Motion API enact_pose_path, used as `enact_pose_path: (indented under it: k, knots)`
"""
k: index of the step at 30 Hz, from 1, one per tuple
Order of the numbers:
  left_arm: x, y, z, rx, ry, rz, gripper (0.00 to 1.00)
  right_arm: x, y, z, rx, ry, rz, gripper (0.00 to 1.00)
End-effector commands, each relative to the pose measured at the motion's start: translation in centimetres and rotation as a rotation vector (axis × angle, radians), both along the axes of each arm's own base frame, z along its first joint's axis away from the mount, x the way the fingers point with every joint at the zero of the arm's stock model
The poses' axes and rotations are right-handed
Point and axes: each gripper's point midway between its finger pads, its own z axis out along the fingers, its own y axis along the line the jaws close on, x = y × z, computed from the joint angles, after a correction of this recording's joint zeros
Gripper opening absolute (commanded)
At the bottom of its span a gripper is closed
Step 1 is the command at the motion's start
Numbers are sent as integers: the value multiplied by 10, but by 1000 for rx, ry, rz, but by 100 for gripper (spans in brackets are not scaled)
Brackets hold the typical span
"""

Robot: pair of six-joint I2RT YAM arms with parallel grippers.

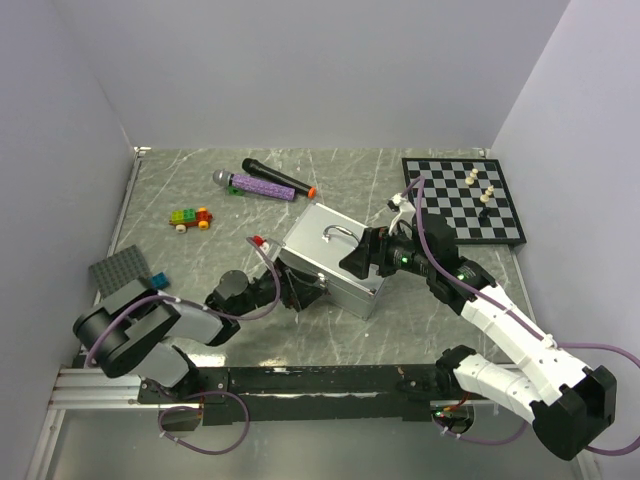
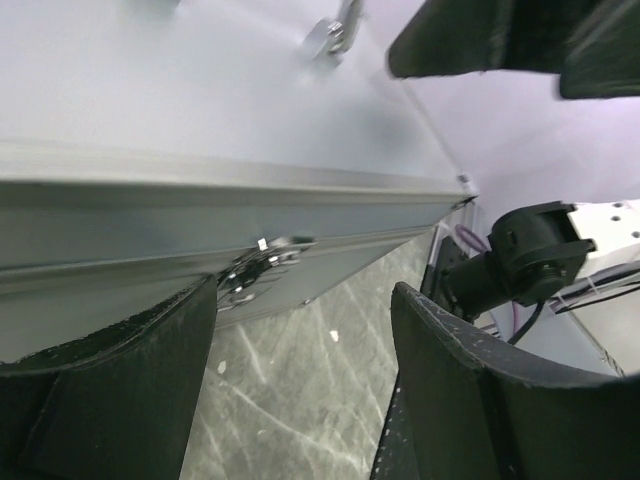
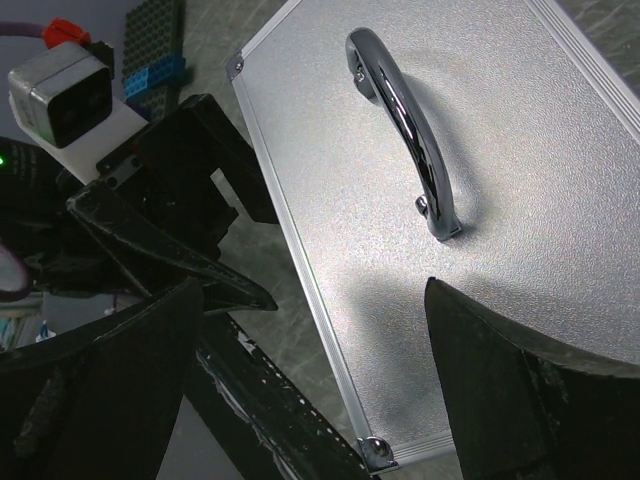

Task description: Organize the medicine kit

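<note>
silver case (image 1: 318,250) under the right jaws, beside the left jaws

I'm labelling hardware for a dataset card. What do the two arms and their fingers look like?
The left arm is black and light grey; the right arm has white shells with black joints and a green light near its wrist. Purple cables loop along both. The fingers are black, broad and rough-faced.
</note>
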Motion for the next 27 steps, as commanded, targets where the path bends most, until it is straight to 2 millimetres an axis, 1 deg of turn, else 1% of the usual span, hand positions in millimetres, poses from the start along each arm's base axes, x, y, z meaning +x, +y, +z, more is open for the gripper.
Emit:
enact_pose_path:
  k: [1, 3, 8, 13, 16, 23, 27]
  knots:
    - [5, -10, 10, -38, -18, -15, 74, 0, -5, 0, -19, -17, -28, 97]
    - [6, -12, 7, -36, -9, -21, 74, 0, -7, -3, -27, -11, -37, 97]
    - [9, -17, 6, -35, -7, -30, 74, 0, -8, -6, -33, -5, -40, 97]
    - [12, -22, 4, -27, 0, -38, 74, 0, -8, -5, -36, -10, -36, 97]
    - [12, -24, -2, -17, 17, -46, 74, 0, -7, -5, -34, -11, -31, 98]
    - [6, -25, -8, -11, 46, -78, 73, 0, -8, -6, -37, -9, -36, 98]
    - [2, -21, -10, -9, 49, -72, 73, 0, -8, -5, -38, -14, -38, 98]
